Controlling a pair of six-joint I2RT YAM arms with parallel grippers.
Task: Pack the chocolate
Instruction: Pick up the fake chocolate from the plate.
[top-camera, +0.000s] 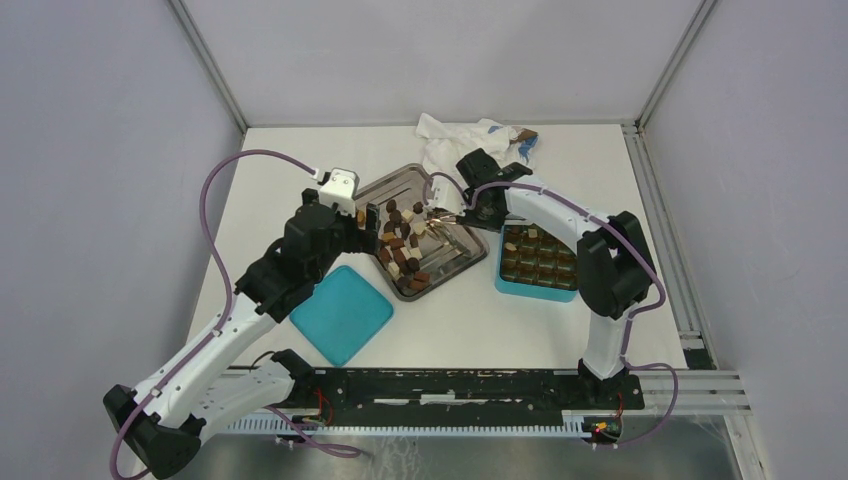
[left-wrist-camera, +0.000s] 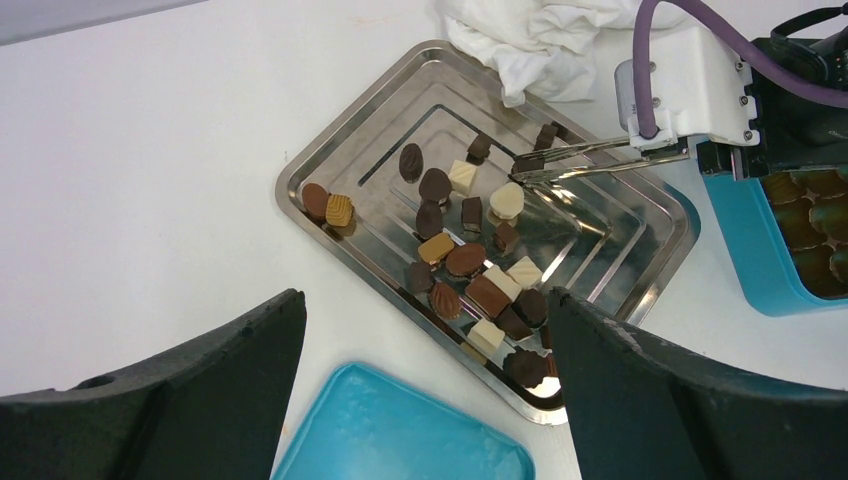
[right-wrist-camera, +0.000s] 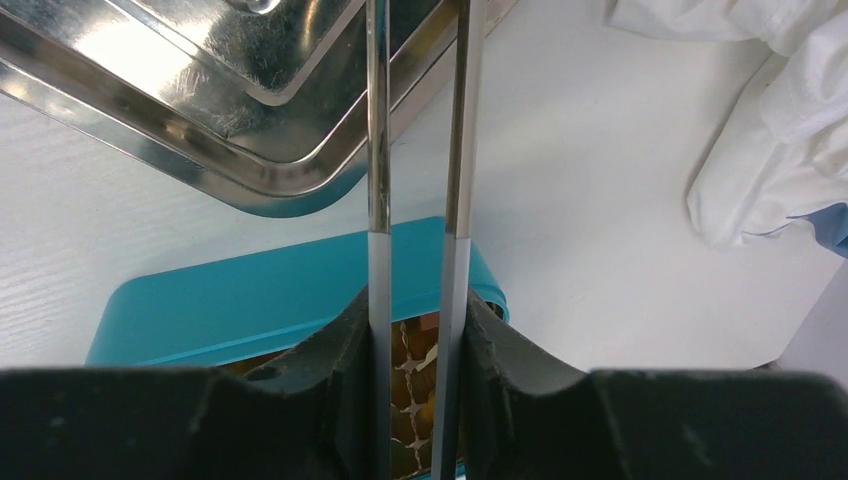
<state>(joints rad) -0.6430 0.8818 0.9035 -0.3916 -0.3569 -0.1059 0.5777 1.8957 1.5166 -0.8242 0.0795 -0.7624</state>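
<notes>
Left tool (left-wrist-camera: 425, 300), spread, hangs near chocolate (left-wrist-camera: 470, 260); right tool (right-wrist-camera: 417, 315) pinches tweezers (left-wrist-camera: 590, 155) beside it.

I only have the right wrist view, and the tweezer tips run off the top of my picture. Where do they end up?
Observer: In the left wrist view the tweezers reach over the tray, with their tips beside a cream-white chocolate.
Operator: Is anything pinched in them?
Observer: A small dark piece sits right at the tips. I cannot tell whether it is gripped.
Operator: And the other arm?
Observer: In the top view the left gripper is open at the tray's left side.
</notes>
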